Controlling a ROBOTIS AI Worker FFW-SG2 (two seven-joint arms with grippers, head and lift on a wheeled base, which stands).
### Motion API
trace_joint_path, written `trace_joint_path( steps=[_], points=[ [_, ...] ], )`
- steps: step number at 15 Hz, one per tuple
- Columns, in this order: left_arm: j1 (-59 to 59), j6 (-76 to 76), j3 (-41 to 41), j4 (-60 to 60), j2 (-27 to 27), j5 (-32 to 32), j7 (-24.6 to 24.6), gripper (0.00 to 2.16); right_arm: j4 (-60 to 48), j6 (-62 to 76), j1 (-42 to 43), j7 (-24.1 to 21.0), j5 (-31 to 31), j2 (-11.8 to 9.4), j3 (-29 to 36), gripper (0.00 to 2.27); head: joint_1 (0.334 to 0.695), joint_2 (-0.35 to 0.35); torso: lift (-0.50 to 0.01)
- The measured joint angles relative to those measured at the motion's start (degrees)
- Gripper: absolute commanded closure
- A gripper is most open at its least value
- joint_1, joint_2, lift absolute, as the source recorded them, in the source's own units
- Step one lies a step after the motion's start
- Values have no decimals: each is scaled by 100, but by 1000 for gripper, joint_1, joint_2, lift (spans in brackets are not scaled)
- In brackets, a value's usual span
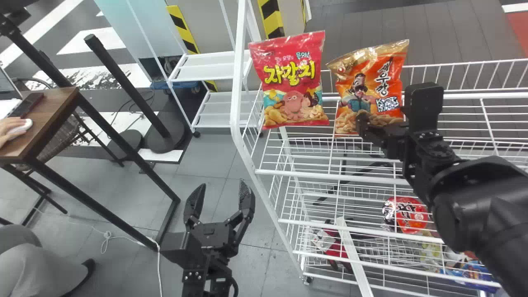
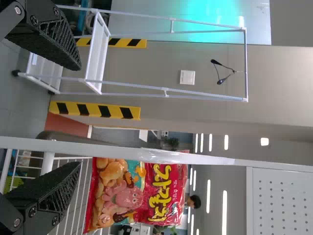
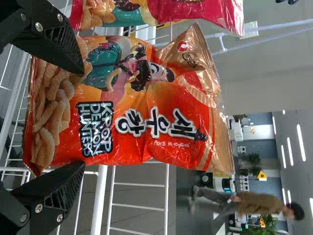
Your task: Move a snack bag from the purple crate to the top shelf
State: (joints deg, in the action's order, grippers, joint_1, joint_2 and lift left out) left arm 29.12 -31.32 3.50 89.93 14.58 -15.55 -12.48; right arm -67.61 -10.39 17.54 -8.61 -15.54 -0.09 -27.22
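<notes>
Your orange snack bag (image 1: 367,90) stands on the top shelf (image 1: 297,172), beside the red bag (image 1: 293,82) — right gripper (image 1: 363,123) at its base, fingers apart; left gripper (image 1: 222,187), also spread, hangs leftward.

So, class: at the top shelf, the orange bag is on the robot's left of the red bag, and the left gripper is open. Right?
The side is wrong: the head view shows the orange bag on the robot's right of the red bag. Both are at the top shelf, and the left gripper is open, as stated.
</notes>
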Motion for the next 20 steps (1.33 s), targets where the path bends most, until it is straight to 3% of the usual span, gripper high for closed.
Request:
trace_joint_path(
  steps=[1,3,6,7,9,20],
  points=[
    [-1,-7,-1,-5,0,-4,0,137,75,12,63,0,9,0,-36,296,695,336,0],
    [-2,-16,-5,-10,1,-8,0,137,222,22,184,-5,60,0,-81,711,695,336,0],
    [-3,-18,-8,-18,1,-9,0,137,423,14,340,-1,107,0,-142,1831,695,332,0],
    [-3,-18,-8,-19,0,-9,0,137,448,2,361,-26,111,0,-163,2084,695,333,0],
    [-3,-18,-8,-19,0,-9,-1,137,454,-3,367,-173,116,0,-215,2246,695,331,0],
    [6,-54,-8,-19,32,-9,-53,137,-695,491,-465,-396,114,0,-137,2253,695,350,0]
  ],
)
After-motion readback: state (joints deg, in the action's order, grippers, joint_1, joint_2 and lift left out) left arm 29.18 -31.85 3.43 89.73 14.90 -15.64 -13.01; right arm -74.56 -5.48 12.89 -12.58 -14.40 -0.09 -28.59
